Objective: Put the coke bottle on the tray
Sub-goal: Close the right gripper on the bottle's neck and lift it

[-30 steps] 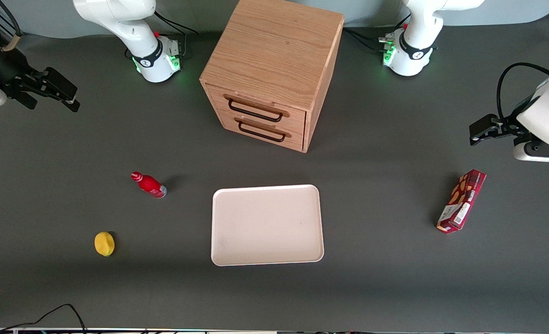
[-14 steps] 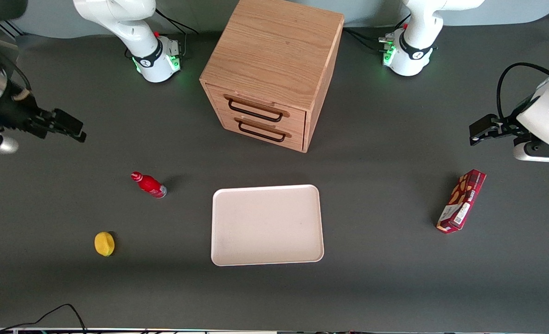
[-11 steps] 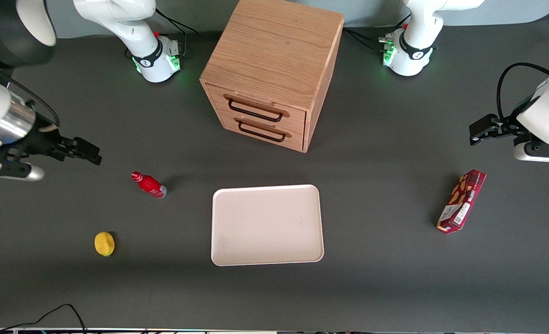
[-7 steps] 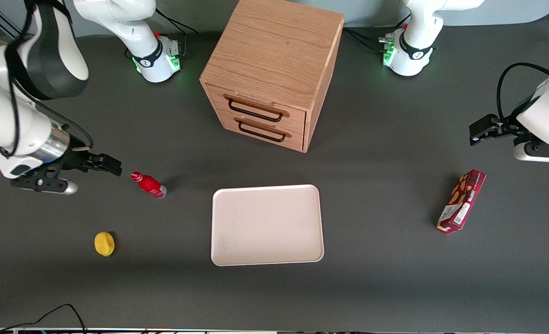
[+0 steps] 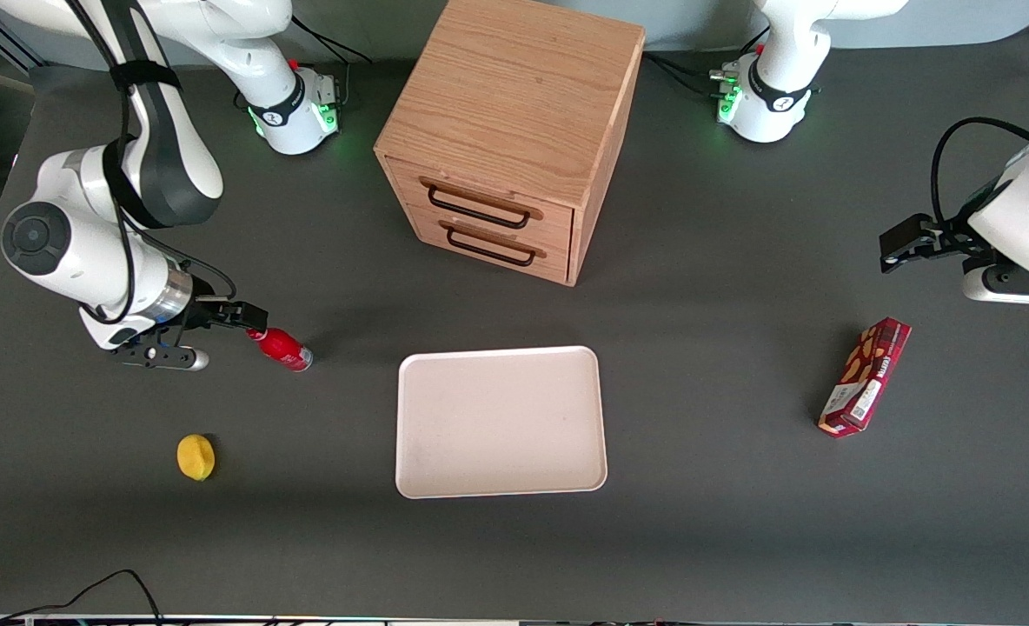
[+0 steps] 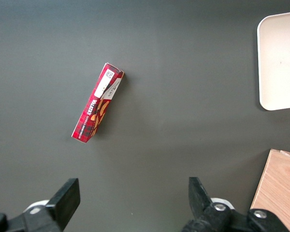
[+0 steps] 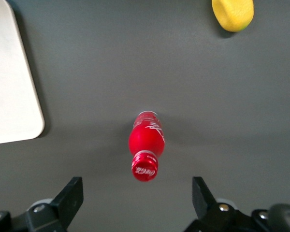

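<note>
Coke bottle [image 7: 147, 144] under open fingers [image 7: 70, 195]

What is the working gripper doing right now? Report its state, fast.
Right gripper: open, holding nothing, poised above the upright small glossy red coke bottle with its fingers spread either side of the cap, not touching it.
</note>
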`<state>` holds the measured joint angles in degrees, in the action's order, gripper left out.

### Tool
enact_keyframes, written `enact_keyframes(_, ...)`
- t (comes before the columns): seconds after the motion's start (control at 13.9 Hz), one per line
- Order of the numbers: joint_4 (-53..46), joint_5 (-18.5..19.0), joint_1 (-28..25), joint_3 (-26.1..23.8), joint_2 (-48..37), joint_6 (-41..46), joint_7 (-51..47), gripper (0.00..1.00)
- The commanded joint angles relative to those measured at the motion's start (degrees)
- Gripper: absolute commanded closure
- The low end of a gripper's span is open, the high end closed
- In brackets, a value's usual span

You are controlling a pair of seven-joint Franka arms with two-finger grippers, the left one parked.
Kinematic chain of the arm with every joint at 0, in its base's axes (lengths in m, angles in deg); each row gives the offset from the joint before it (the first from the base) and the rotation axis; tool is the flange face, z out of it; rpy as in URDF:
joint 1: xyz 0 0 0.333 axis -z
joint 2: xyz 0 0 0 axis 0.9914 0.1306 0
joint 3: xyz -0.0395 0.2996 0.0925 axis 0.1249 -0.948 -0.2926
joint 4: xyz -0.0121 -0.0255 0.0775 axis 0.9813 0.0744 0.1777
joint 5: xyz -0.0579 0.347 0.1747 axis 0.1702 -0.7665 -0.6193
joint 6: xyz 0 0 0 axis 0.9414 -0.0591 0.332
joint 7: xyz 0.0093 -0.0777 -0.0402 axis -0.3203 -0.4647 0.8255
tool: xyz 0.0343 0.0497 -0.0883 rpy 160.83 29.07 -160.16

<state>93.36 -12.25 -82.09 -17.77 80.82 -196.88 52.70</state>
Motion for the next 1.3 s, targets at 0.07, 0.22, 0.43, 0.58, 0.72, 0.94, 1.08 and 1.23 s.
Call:
enact_keyframes(0.07,4.1,-1.0,0.7,-0.1,0.3,-5.4,1.9,0.0)
enact_keyframes(0.22,5.4,-1.0,0.7,-0.1,1.1,-7.5,1.9,0.0)
enact_keyframes(0.43,6.1,-1.0,0.7,-0.2,2.0,-9.0,1.9,0.0)
enact_keyframes(0.58,6.1,-1.2,0.7,-0.2,2.5,-9.1,1.9,0.01)
enact_keyframes(0.72,6.1,-1.2,0.7,-0.2,2.6,-9.4,1.9,0.1)
enact_keyframes(0.94,6.1,-1.2,0.7,-0.2,2.7,-9.4,1.9,0.49)
enact_keyframes(1.08,6.1,-1.2,0.6,-0.2,2.7,-9.3,1.9,0.78)
enact_keyframes(1.23,5.8,-1.2,0.5,-0.3,2.5,-9.3,1.9,1.0)
